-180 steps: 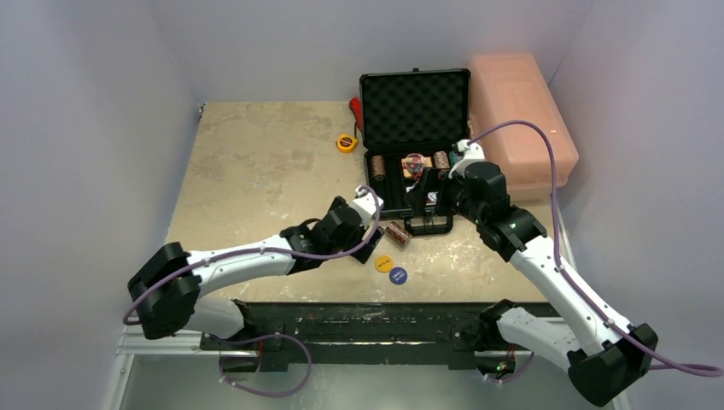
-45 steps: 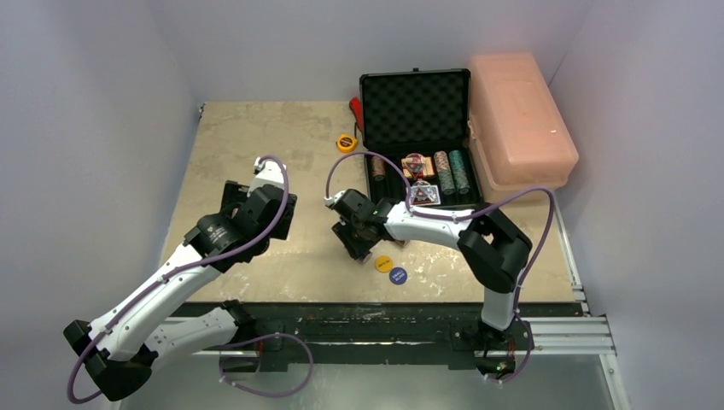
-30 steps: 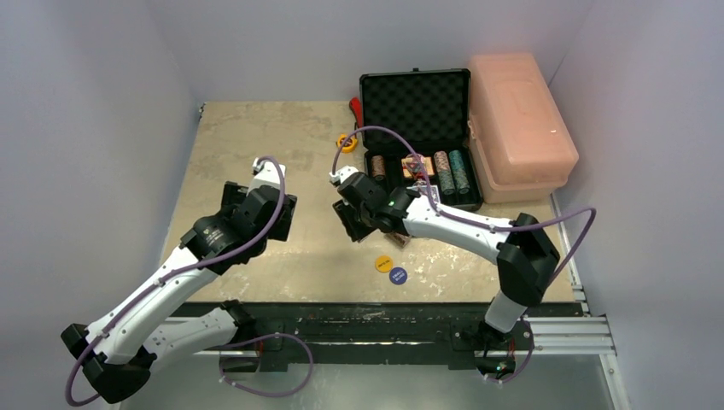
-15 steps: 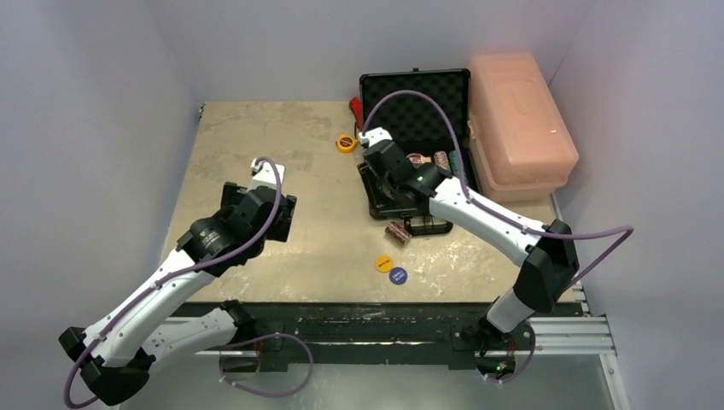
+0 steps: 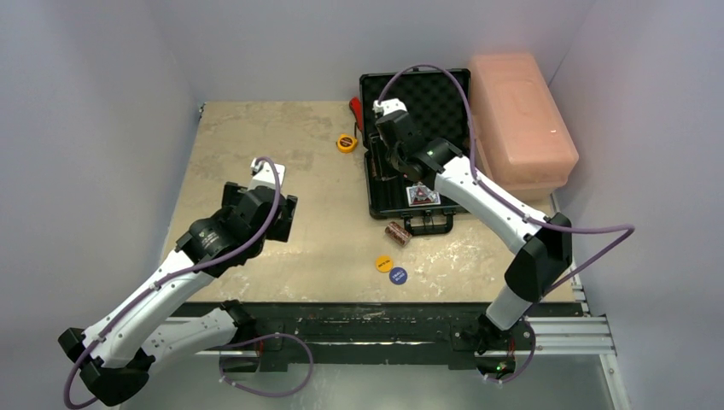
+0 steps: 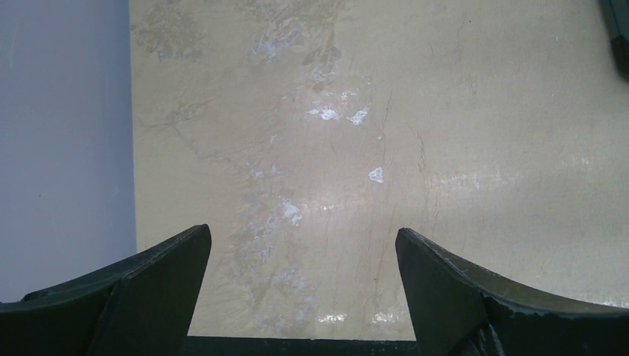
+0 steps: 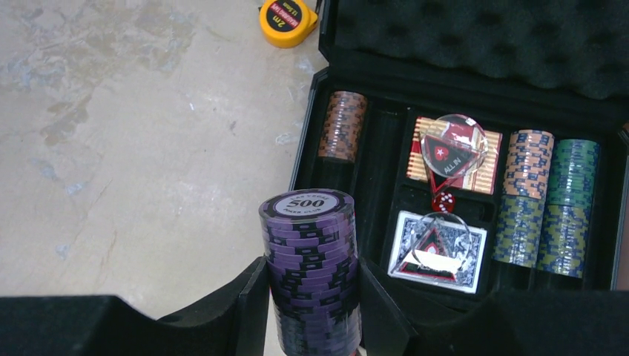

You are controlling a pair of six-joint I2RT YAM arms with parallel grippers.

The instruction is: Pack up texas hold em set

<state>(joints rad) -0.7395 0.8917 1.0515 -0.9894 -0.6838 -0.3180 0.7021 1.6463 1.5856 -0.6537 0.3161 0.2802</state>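
The black briefcase lies open at the back of the table, foam lid up. My right gripper is shut on a tall purple chip stack, held upright over the case's left front edge. Inside the case are a brown chip stack, two card decks with clear markers on them, a red die and mixed chip stacks. On the table in front lie a short brown chip stack, a yellow button and a blue button. My left gripper is open over bare table.
A pink plastic box stands right of the case. A yellow tape measure and a red tool lie to the left of the case. The left arm hovers over the table's left half. Walls close in on both sides.
My right arm has swung from the table's middle back to the case's left side, carrying the purple chip stack. The left arm has risen and moved left.
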